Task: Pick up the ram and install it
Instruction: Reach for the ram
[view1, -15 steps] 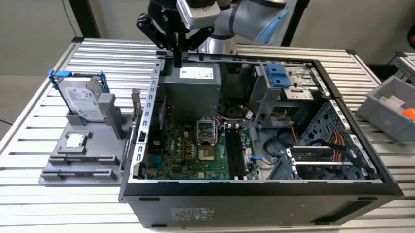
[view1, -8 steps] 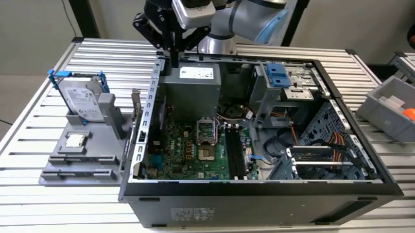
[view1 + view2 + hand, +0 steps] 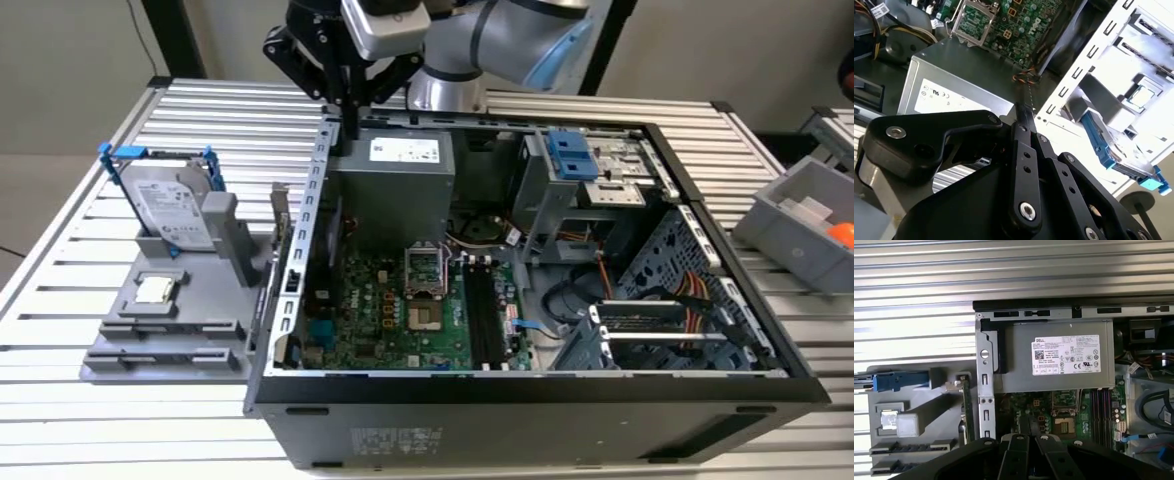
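We judge the task to be at its opening step, the approach to the pick, with nothing lifted yet. The gripper [image 3: 350, 137] hangs above the far rim of the open computer case [image 3: 534, 405], at the corner where the grey power supply [image 3: 394, 190] sits. Its fingers are drawn together and nothing shows between them.

The ram [image 3: 280, 225] sticks stand on their long edges in the grey fixture [image 3: 134, 345], in the two parallel holders at the fixture's near end. In the first wrist view they appear as thin dark strips [image 3: 965, 407]. They are apart from the gripper, off to the exterior view's left of it and lower.

As we read it, the pick calls for two things: the fingers must part, and they must line up across one stick's thin faces. The case wall is just beside the card with the metal bracket, so that side leaves little room.

Counting, we find:
- two ram sticks
- one hard drive [image 3: 167, 205] in a blue frame, upright at the fixture's far end
- one small square chip [image 3: 158, 290] lying flat near the fixture's middle
- one gripper
- one motherboard [image 3: 400, 320]

On the motherboard is a bank of black slots [image 3: 483, 315], which look like four in the first wrist view and seem empty. Fixture and case both rest on the slatted table [image 3: 214, 110].
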Robot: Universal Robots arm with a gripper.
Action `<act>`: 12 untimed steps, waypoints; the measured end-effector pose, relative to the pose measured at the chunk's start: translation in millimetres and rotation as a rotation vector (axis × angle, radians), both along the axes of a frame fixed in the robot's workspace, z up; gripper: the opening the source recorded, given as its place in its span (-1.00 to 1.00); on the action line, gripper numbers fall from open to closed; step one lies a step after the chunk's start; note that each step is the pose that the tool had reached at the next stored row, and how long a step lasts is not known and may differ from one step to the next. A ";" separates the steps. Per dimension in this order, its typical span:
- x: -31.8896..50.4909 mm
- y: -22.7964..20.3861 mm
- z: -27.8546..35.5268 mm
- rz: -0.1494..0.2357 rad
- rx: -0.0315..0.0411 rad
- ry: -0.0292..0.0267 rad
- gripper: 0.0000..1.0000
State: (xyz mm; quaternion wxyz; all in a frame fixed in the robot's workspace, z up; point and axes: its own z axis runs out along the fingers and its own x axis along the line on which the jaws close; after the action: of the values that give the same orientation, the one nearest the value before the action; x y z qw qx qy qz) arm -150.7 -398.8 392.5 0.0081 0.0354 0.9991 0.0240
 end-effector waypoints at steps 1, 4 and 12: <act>-1.0 0.0 0.0 0.000 -0.0001 0.0003 -1.00; -3.9 0.0 0.0 0.000 0.0000 0.0009 -1.00; -10.8 0.0 0.0 0.000 0.0000 0.0023 -1.00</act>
State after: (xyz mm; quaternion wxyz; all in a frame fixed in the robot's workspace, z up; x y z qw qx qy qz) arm -161.5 -398.8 392.5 0.0070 0.0354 0.9991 0.0239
